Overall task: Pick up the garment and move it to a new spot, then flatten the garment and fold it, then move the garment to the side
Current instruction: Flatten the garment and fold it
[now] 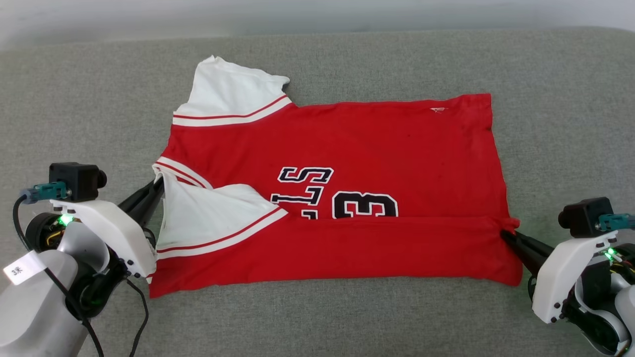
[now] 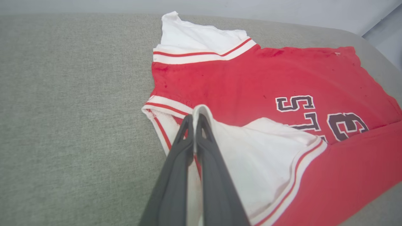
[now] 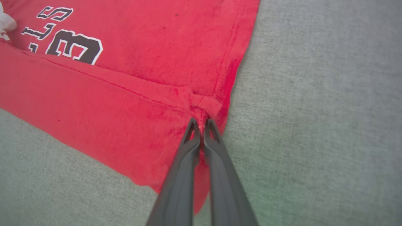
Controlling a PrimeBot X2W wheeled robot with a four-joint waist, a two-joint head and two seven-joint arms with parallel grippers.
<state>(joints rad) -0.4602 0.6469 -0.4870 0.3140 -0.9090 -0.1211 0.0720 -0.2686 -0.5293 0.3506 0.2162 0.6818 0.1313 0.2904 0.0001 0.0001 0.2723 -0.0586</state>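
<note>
The garment (image 1: 377,148), a red jersey T-shirt with white sleeves, lies spread on the grey surface, its near long edge folded over so the black letters and number 3 (image 1: 364,205) are half covered. My left gripper (image 1: 158,186) is shut on the white sleeve fabric by the striped collar (image 2: 166,105); in the left wrist view the white cloth sits pinched between the fingers (image 2: 176,150). My right gripper (image 1: 505,233) is shut on the bunched red hem corner (image 3: 204,105) of the folded flap at the garment's right edge.
The grey fabric surface (image 1: 317,317) stretches all around the garment, with bare room in front, to the left and to the right. Its far edge (image 1: 317,29) meets a pale wall.
</note>
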